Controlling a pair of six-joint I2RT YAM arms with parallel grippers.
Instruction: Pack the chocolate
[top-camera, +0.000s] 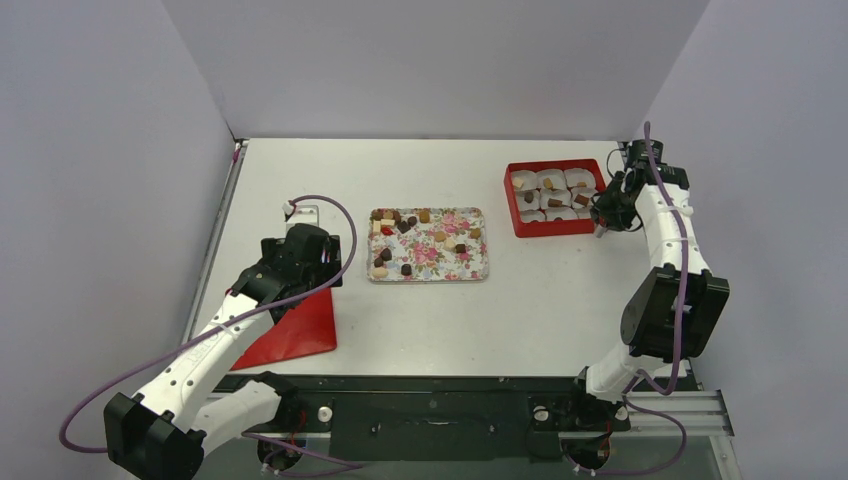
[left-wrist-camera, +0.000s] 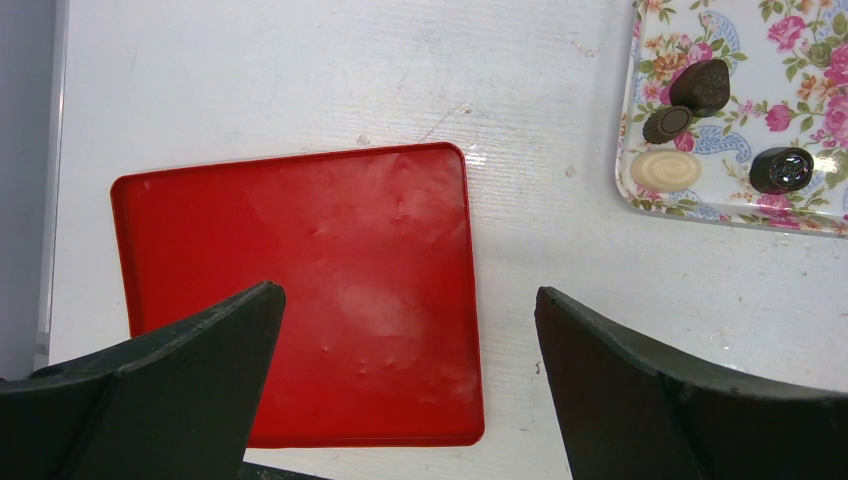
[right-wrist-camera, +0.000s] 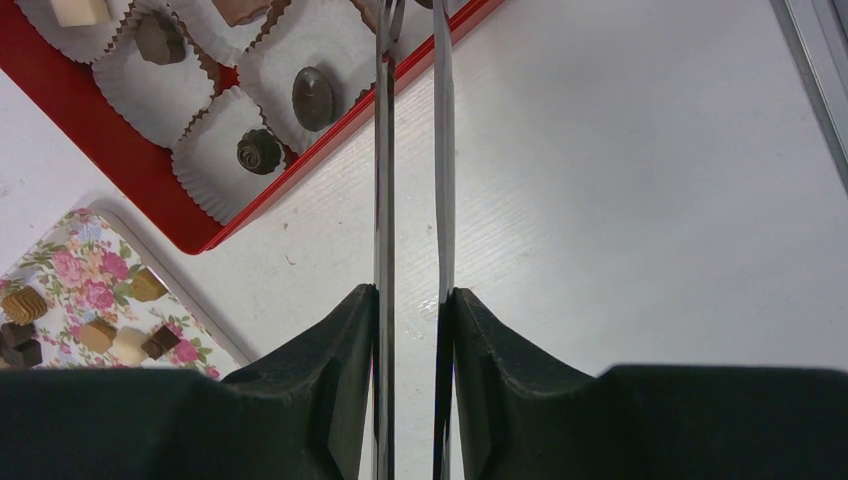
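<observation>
Top external view: most chocolate (top-camera: 406, 269) sits scattered on the flowered tray (top-camera: 440, 265) mid-tabletop (top-camera: 560, 300). More pieces sit in paper cups (right-wrist-camera: 150, 85) inside the red box (top-camera: 513, 210), right of the tray and beyond it. The right gripper (right-wrist-camera: 412, 295) is pinched tight on slim tweezers (right-wrist-camera: 384, 200), their tips at the box's rim. Left of the tray, the left gripper (left-wrist-camera: 405, 300) hangs wide apart, empty, over a red lid (left-wrist-camera: 330, 290).
</observation>
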